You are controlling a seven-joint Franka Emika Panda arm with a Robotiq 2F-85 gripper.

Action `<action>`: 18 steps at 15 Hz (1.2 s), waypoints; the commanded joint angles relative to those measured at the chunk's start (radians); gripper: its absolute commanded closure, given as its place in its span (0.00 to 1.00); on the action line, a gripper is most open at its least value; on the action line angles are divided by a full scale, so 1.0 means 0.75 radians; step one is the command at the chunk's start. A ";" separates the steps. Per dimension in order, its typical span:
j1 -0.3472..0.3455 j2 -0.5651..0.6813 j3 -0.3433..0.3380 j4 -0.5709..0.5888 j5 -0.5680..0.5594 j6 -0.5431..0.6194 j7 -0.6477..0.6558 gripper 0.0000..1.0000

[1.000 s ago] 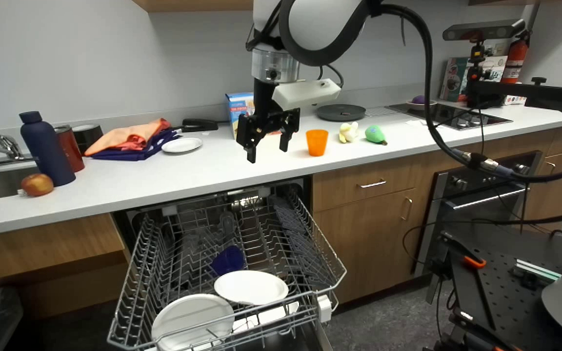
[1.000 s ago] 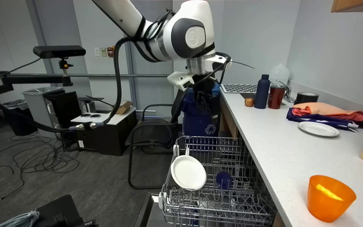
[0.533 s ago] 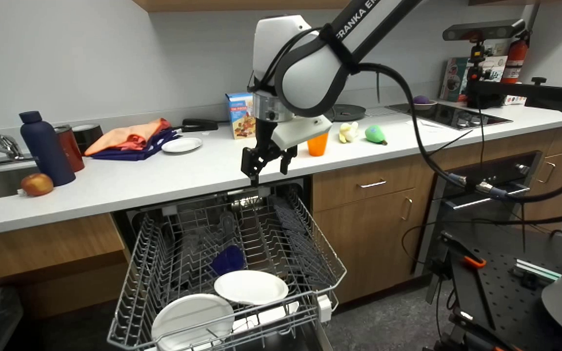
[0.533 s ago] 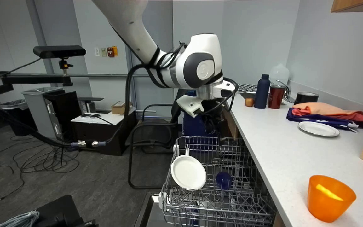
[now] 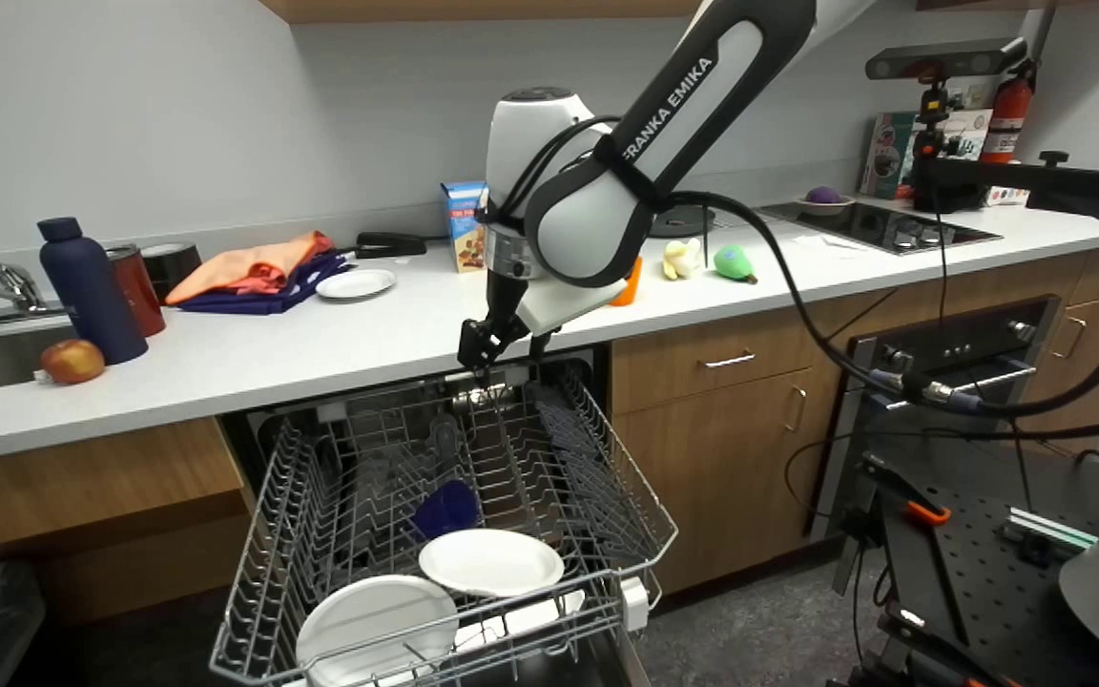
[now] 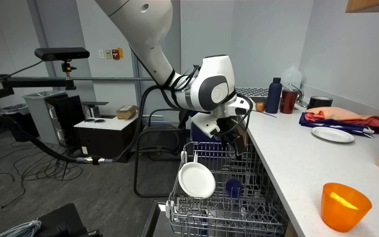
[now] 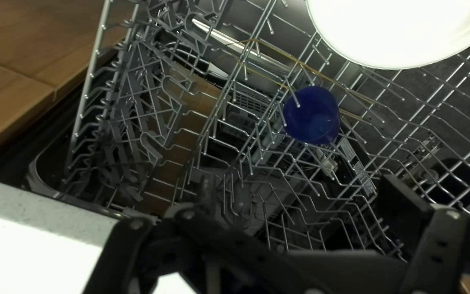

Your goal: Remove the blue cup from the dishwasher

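Tool (image 5: 510, 359): jaws spread wide.
Dishwasher rack (image 5: 569, 448): extended beneath the tool.
Blue cup (image 7: 312, 116): in the rack, below the tool, apart.

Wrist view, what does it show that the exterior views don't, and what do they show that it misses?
Only the wrist view: a close look down through the rack; no object I can be sure is only there.
Only the exterior views: the arm, orange cup, bottle, red tumbler and cloths.
Shared: the blue cup in the rack, a white plate, the counter and the gripper, open and empty.
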 commanded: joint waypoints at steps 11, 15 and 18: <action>-0.023 0.064 0.047 0.121 0.214 -0.080 -0.285 0.00; 0.009 0.044 0.018 0.069 0.187 -0.036 -0.245 0.00; 0.009 0.044 0.018 0.068 0.187 -0.036 -0.244 0.00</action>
